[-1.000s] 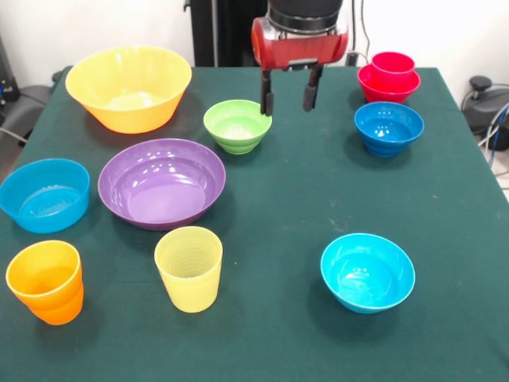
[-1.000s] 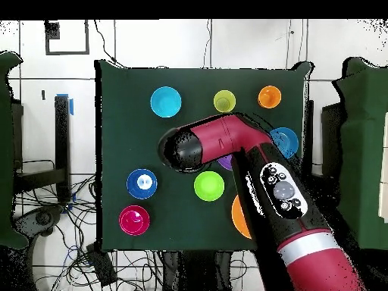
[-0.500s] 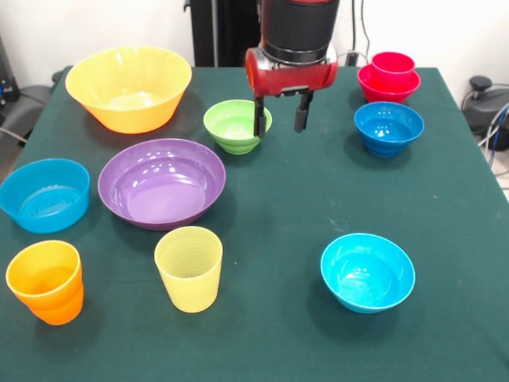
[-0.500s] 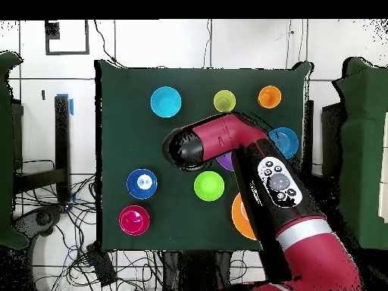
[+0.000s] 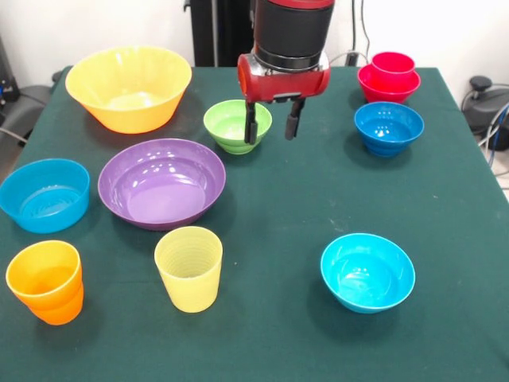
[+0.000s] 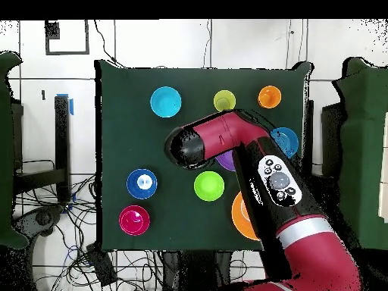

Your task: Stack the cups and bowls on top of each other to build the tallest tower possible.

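Nearest lay the orange cup (image 5: pixel 44 281), the yellow cup (image 5: pixel 188 267) and the cyan bowl (image 5: pixel 367 271), all apart, none stacked. Behind them sat the light blue bowl (image 5: pixel 44 194) and the purple bowl (image 5: pixel 161 182). My pincer (image 5: pixel 270 125) hung wide and empty at the green bowl (image 5: pixel 234 125), one finger in front of it (likely my pick). Farther off stood the blue bowl (image 5: pixel 388 127), the big yellow bowl (image 5: pixel 129 86) and the tower (image 5: pixel 390 76), red cup in red bowl, at the tabletop's (image 5: pixel 318 191) far corner.
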You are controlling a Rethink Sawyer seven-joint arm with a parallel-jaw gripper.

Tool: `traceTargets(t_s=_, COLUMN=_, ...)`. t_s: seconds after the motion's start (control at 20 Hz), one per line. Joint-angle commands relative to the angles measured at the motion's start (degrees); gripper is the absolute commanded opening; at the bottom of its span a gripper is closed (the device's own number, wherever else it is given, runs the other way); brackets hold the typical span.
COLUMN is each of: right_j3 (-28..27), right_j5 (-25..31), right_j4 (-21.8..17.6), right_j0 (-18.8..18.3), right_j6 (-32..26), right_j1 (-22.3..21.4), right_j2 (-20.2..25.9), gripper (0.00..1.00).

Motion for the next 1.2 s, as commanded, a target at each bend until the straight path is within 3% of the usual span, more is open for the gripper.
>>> traceTargets(t_s=0.05, right_j3=-3.45, right_j5=3.71, right_j4=-4.64, right_j0=2.00, right_j6=-15.64, right_j1=0.68, right_j2=1.18, gripper=1.00)
traceTargets(t_s=0.45, right_j3=0.55, right_j5=3.20, right_j4=-3.79, right_j0=0.87, right_j6=-15.43, right_j1=-2.43, right_j2=1.42, gripper=1.00)
traceTargets(t_s=0.85, right_j3=7.79, right_j5=2.33, right_j4=-2.19, right_j0=0.44, right_j6=-11.54, right_j1=-5.82, right_j2=0.52, gripper=1.00)
traceTargets(t_s=1.2, right_j3=9.08, right_j5=3.25, right_j4=-1.58, right_j0=0.64, right_j6=-10.31, right_j1=-6.05, right_j2=0.36, gripper=1.00)
